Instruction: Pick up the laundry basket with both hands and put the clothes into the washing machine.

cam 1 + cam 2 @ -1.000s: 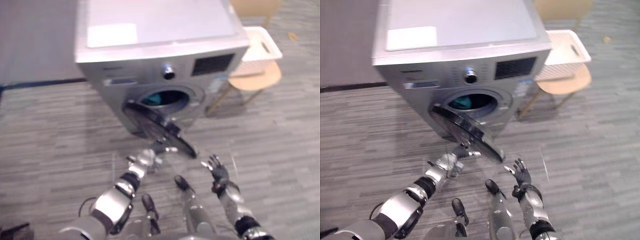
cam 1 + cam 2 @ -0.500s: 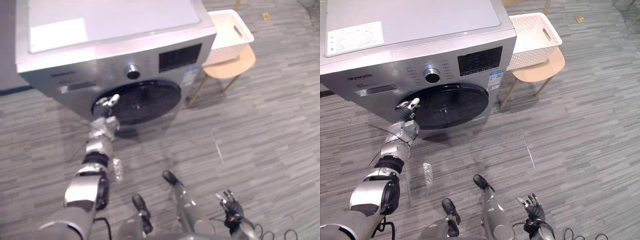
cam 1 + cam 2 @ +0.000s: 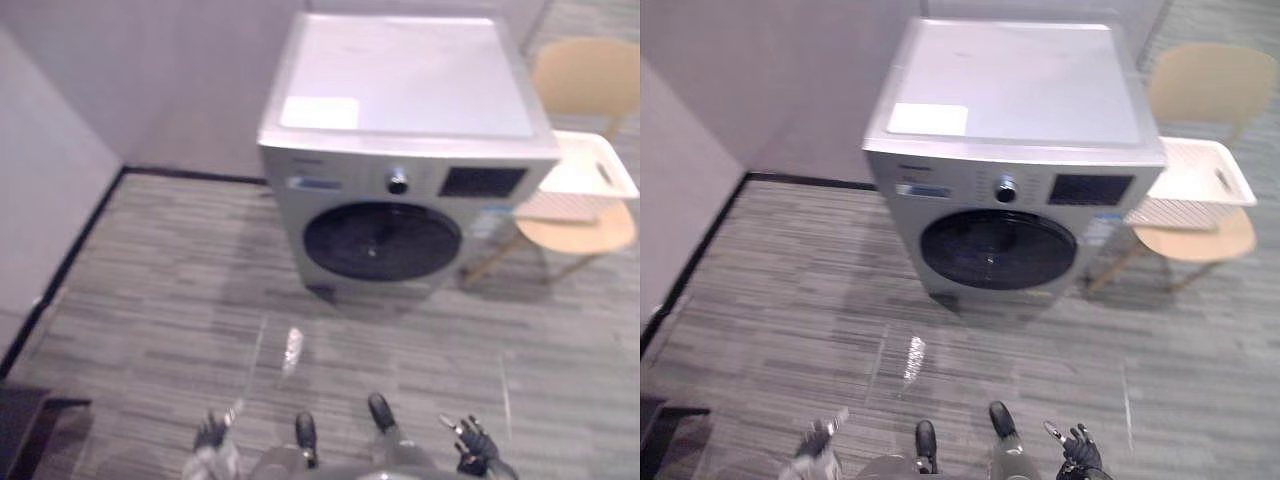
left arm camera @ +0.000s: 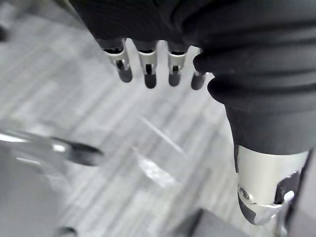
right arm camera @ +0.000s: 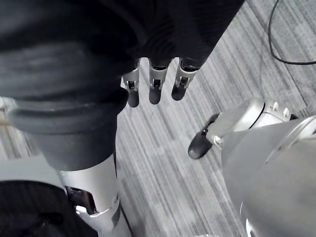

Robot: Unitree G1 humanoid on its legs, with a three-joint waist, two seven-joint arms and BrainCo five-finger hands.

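Fingers (image 4: 147,69) of the left hand (image 3: 208,437) and right hand (image 3: 470,443) are hanging straight, empty; the laundry basket (image 3: 1188,186) is sitting far ahead, rightward, on a chair (image 3: 1200,238) beside the closed washing machine (image 3: 1010,110), nearer the right hand.

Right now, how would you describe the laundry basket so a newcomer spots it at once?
Find the silver washing machine. To its right stands a pale wooden chair, and the laundry basket sits on its seat. It is the white tub with lattice sides and a handle slot.

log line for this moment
washing machine door shut | laundry basket on chair | left hand open | right hand open
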